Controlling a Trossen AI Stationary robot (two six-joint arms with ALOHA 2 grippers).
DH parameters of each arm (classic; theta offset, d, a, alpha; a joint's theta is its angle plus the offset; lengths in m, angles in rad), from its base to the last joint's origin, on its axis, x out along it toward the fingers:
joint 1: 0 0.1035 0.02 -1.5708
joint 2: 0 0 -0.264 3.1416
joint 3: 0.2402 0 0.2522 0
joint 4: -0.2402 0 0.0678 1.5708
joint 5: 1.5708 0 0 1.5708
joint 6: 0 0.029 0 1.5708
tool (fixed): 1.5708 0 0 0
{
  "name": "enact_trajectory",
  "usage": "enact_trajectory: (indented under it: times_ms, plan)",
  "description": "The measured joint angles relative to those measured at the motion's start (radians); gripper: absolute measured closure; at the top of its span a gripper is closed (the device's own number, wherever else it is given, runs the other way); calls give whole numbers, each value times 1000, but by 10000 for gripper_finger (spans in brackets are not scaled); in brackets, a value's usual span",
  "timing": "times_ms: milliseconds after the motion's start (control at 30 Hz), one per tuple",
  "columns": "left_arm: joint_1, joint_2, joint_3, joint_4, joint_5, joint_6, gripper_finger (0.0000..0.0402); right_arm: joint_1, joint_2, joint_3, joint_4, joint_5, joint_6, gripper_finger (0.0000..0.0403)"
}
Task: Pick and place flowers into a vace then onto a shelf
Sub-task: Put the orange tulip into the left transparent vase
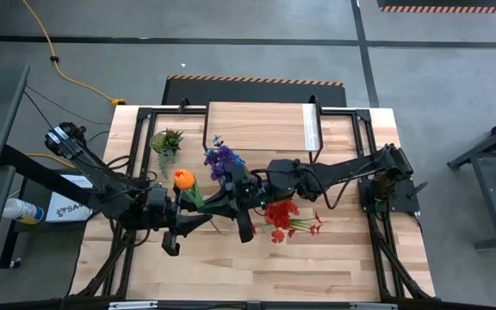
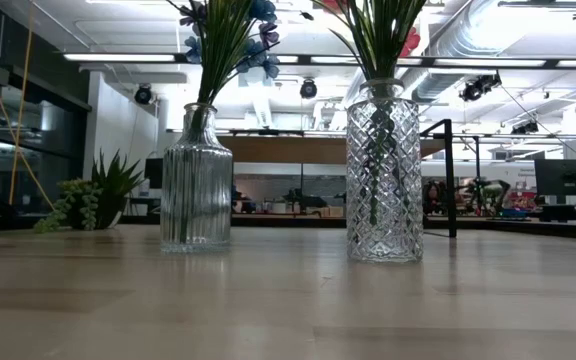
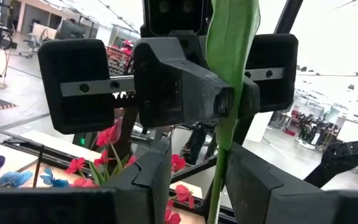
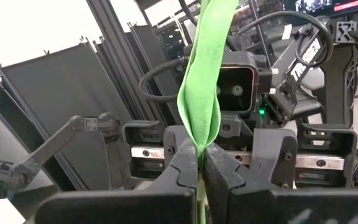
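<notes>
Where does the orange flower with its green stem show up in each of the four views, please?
High view: orange flower left of centre, between both arms.
Low view: not in it.
Left wrist view: its stem passes between that arm's fingers.
Right wrist view: stem pinched by the right end effector.
Shared landmark: the green stem.

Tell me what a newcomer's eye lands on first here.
Both arms meet at mid-table, with the right gripper shut on the green stem of the orange flower while the left gripper straddles the same stem. Below them stand two glass vases, a ribbed vase with purple-blue flowers and a diamond-cut vase with red flowers.
</notes>
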Motion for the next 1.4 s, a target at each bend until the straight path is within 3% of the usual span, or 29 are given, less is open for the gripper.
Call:
enact_trajectory:
  times_ms: [267,633,800,1200,1400]
  plan:
    - [-1,-5,-1,0,-29,3,241,-1,3,1,-19,4,6,403]
    - [-1,-16,-2,0,-23,10,313,-2,3,1,-36,19,0,403]
    - [-2,-16,-2,-13,-21,9,371,-2,3,1,-44,18,0,403]
    - [-2,-18,-2,-22,-8,2,371,-1,3,0,-43,19,0,401]
    - [-2,-18,-2,-25,-12,1,371,-1,4,-1,-37,19,0,370]
